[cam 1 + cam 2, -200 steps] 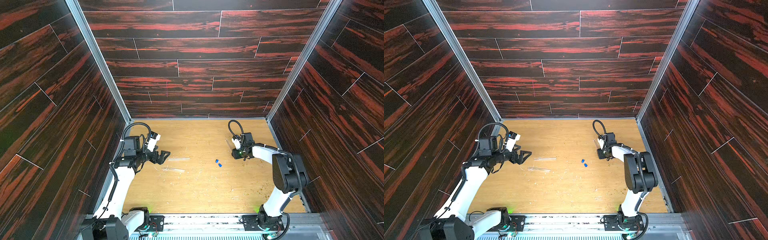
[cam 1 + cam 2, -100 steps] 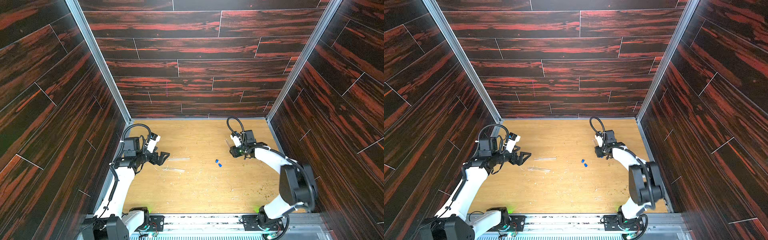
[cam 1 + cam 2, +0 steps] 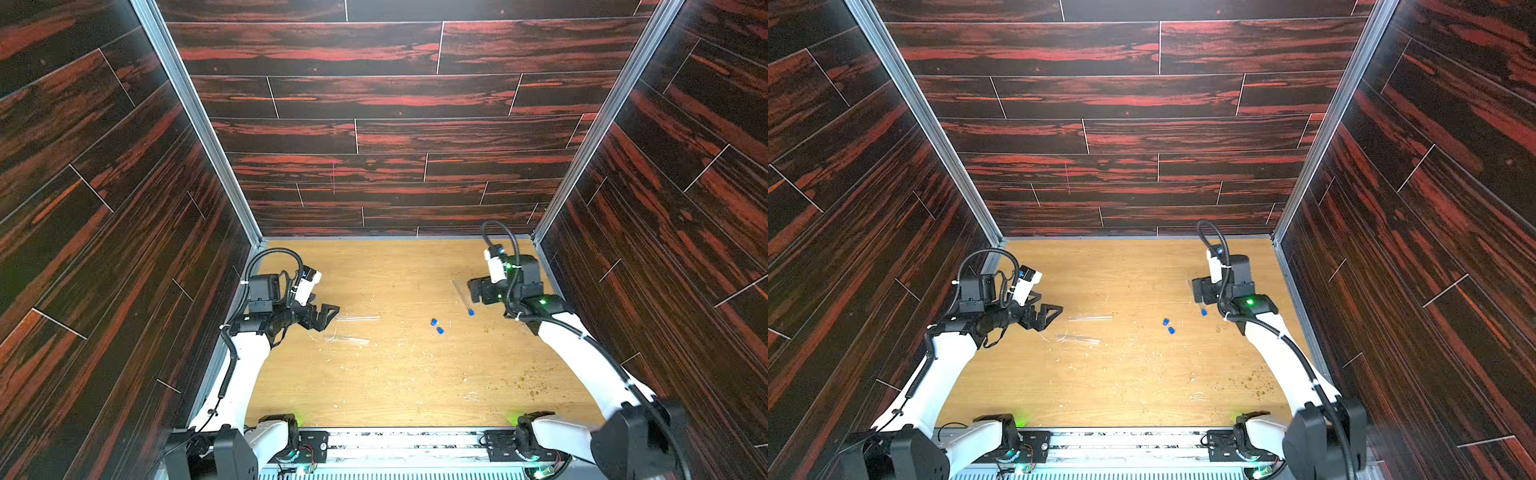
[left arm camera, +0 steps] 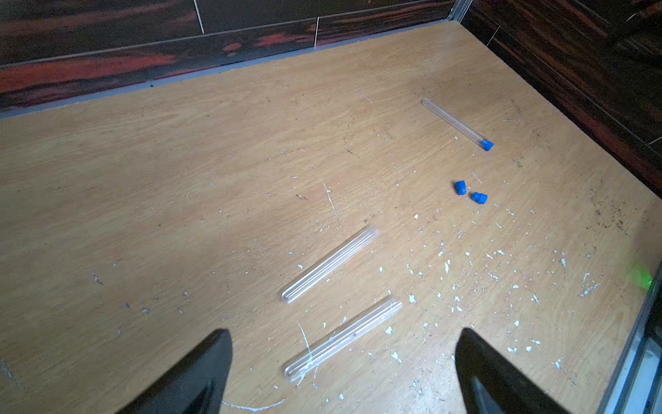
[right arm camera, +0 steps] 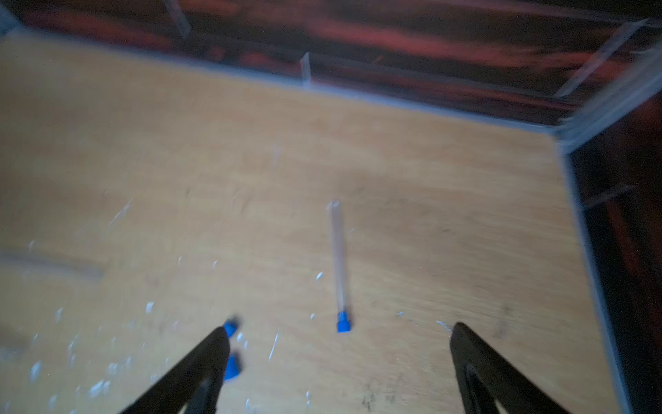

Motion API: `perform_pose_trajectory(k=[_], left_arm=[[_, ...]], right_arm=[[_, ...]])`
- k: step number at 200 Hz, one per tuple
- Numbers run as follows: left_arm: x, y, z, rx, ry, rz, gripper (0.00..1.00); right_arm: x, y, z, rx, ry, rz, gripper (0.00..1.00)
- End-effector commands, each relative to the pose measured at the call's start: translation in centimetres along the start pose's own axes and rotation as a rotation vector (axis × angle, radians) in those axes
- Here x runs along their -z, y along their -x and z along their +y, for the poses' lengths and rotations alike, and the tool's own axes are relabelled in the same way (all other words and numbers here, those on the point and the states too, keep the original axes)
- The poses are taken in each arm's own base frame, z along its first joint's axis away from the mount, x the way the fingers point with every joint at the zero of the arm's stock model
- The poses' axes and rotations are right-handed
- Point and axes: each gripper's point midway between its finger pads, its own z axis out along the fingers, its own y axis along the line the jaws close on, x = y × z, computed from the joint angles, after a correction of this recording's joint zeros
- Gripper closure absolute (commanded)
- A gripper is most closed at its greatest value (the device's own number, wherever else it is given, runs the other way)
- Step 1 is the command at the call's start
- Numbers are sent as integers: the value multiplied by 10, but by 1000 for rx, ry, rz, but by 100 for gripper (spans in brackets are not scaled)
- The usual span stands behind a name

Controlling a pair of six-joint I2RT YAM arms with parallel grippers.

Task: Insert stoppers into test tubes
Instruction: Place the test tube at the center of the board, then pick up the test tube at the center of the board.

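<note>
Dark, red-streaked plank walls are enclosing a pale wooden surface [image 3: 395, 386] flecked with white debris. Toward the right arm's side, one thin clear tube [image 4: 456, 123] is lying flat, its mouth plugged by a small blue stopper [image 4: 487, 145]. The right fingers [image 5: 193, 369] are standing spread wide just behind that plugged end, pinching nothing.

Two loose blue stoppers [image 4: 460, 187] are lying close together beside those fingers, well apart from the left arm, so the right arm looks the better placed to fetch one.

Two uncapped clear tubes [image 4: 329, 264] are lying side by side directly ahead of the left fingers [image 4: 200, 372], which are also spread and empty. Their long axes are slanting across that gap, with the open mouths pointing toward the loose stoppers and the rounded ends nearest the left arm.
</note>
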Motion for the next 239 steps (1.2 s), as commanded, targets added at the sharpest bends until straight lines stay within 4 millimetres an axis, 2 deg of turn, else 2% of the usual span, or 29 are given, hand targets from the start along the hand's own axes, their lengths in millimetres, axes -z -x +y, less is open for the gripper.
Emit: perform_pose_trajectory(k=[1, 22, 41, 49, 64, 89, 115, 154, 187, 208, 239], left_arm=[[0, 1, -1, -12, -12, -8, 0], [1, 1, -1, -11, -11, -2, 0], [1, 2, -2, -14, -16, -13, 0], [2, 2, -2, -16, -15, -8, 0], [2, -1, -1, -25, -1, 6, 0], [4, -4, 5, -50, 37, 21, 0], [8, -13, 16, -123, 103, 80, 0], [18, -28, 47, -180, 276, 156, 0], [28, -20, 70, -148, 406, 129, 0], [31, -15, 80, -141, 458, 110, 0], [37, -12, 91, -89, 511, 88, 0]], right_arm=[[14, 15, -25, -125, -147, -54, 3], [0, 6, -24, -116, -148, 22, 3], [-19, -11, -3, -85, -43, 133, 3], [-24, -15, 0, -81, -38, 157, 3], [-25, -16, 10, -44, -12, 168, 3], [-23, -15, 45, -6, 117, 172, 3], [-24, -25, 97, 99, 224, 221, 3], [-29, -48, 179, 277, 345, 331, 3], [-27, -63, 243, 349, 456, 444, 7], [-25, -72, 278, 401, 502, 502, 8], [-29, -86, 314, 460, 542, 596, 11]])
